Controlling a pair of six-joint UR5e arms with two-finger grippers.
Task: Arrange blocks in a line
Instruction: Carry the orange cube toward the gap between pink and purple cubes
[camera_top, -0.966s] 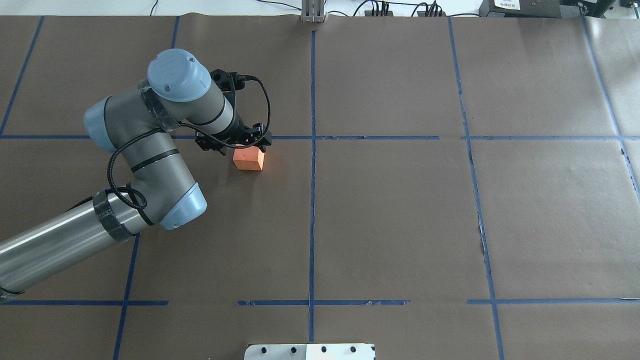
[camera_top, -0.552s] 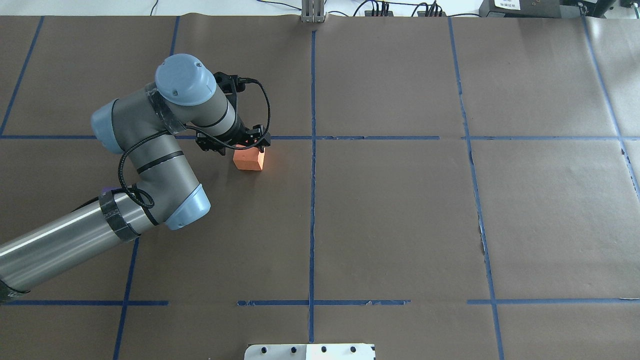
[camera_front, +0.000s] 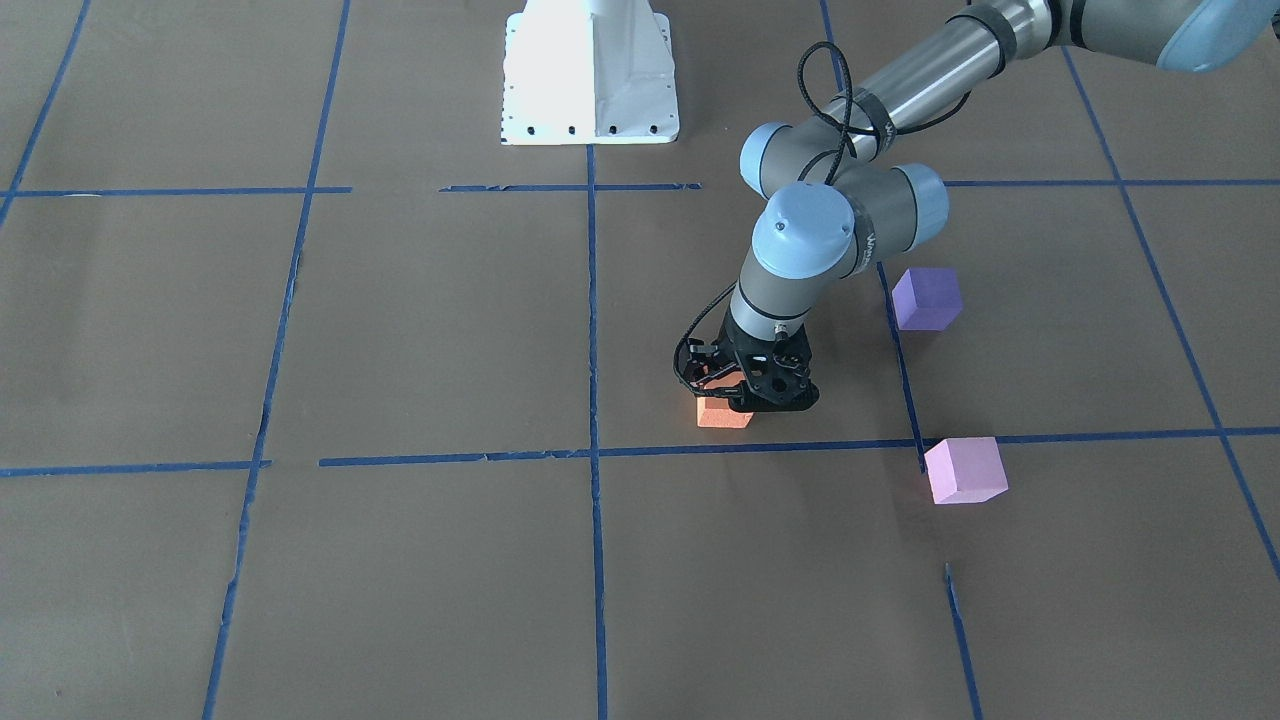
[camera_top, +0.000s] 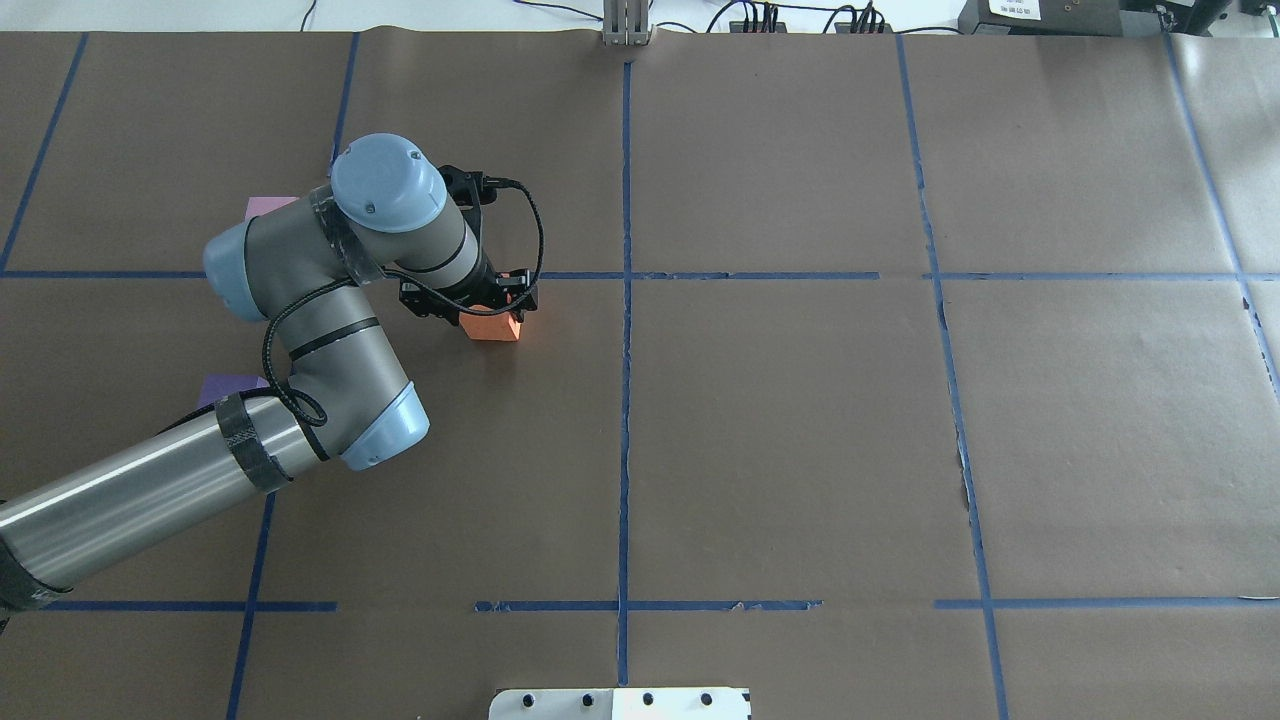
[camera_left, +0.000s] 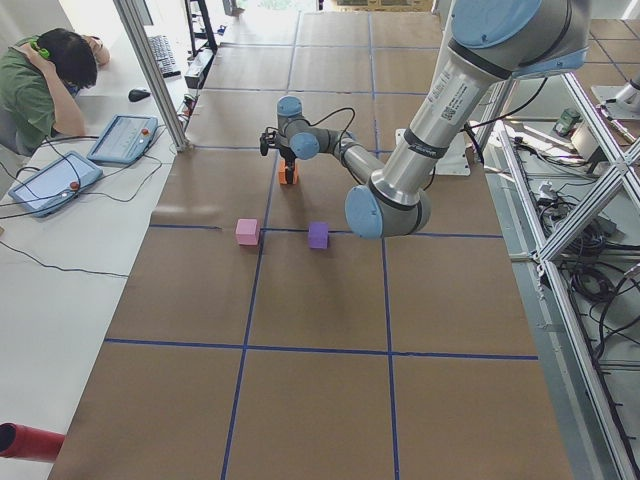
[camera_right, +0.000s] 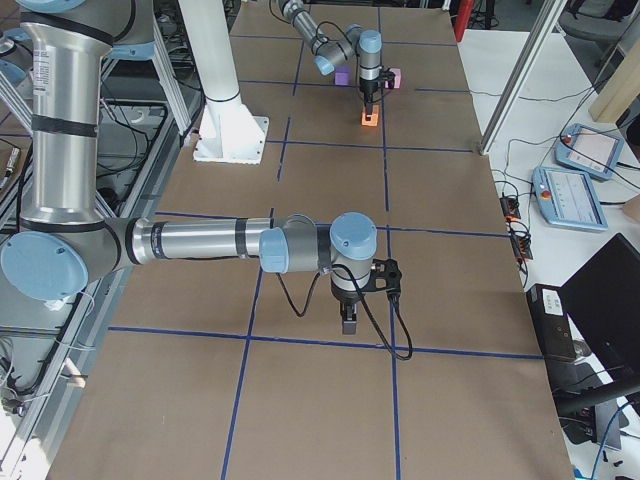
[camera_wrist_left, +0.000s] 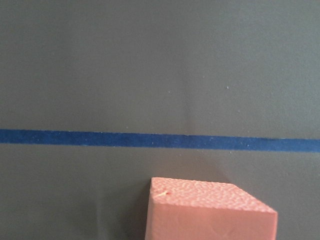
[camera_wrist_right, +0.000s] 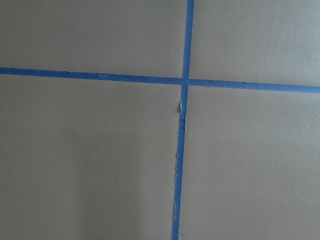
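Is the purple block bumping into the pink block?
Apart. In the front-facing view the purple block sits nearer the robot and the pink block farther from it, with bare brown table plainly showing between them.

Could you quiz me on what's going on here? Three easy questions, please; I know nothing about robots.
1. True or false: the dark purple block and the pink block touch each other.
2. Pick one: the left gripper is right over which block? A) orange block B) dark purple block C) pink block
3. Short answer: how many blocks are there in all?

Key: 1. False, they sit apart. 2. A. 3. Three.
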